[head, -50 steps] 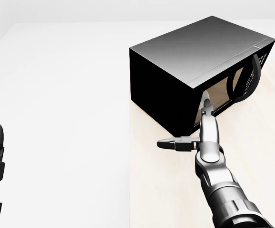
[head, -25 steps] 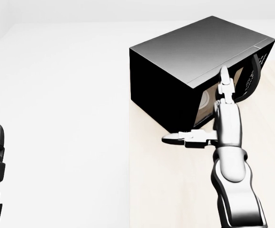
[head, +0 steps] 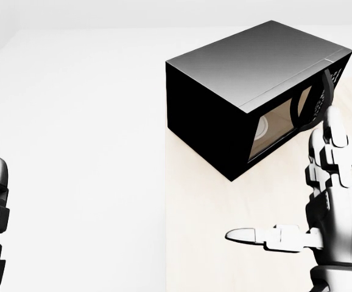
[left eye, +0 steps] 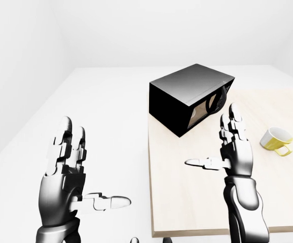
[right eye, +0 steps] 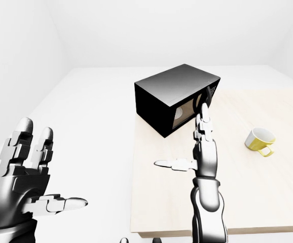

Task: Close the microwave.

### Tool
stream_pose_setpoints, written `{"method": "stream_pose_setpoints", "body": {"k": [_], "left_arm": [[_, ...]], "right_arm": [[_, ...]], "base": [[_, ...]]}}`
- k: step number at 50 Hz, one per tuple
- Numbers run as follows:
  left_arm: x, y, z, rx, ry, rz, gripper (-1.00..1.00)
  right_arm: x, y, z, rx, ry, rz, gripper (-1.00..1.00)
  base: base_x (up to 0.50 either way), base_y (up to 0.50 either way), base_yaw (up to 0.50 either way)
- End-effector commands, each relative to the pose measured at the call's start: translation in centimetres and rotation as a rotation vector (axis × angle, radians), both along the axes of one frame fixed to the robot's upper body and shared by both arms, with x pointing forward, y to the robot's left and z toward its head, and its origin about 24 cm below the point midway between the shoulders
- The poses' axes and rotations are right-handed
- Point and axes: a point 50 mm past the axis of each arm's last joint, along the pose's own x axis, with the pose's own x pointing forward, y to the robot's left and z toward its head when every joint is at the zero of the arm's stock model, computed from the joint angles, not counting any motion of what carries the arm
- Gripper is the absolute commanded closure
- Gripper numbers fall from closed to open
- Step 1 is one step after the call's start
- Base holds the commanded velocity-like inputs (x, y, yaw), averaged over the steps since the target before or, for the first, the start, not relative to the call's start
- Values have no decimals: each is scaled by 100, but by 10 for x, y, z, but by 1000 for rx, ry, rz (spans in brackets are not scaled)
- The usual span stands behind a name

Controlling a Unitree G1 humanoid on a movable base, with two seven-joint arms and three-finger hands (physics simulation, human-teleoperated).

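Judging by the door standing angled out from the case, the microwave (head: 258, 91) is still ajar; a push to close it remains. It stands at the far left corner of the tabletop (left eye: 207, 202). The right robot hand (head: 322, 207), below and right of the microwave door, is spread flat, touching nothing. The left robot hand (left eye: 68, 172), well left of the microwave, is likewise spread and empty.

A pale wooden table (left eye: 187, 202) carries the black microwave (left eye: 187, 96) and a tipped yellow mug (left eye: 276, 139).
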Motion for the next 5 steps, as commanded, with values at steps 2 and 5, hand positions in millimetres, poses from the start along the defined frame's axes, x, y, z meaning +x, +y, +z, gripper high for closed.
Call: {"method": "stream_pose_setpoints", "body": {"k": [2, 5], "left_arm": [[1, 0, -1, 0, 1, 0, -100], [1, 0, 0, 1, -1, 0, -100]], "right_arm": [[-13, 0, 0, 4, 3, 6, -100], [-13, 0, 1, 3, 1, 6, -100]], "base": [[0, 0, 0], [0, 0, 0]]}}
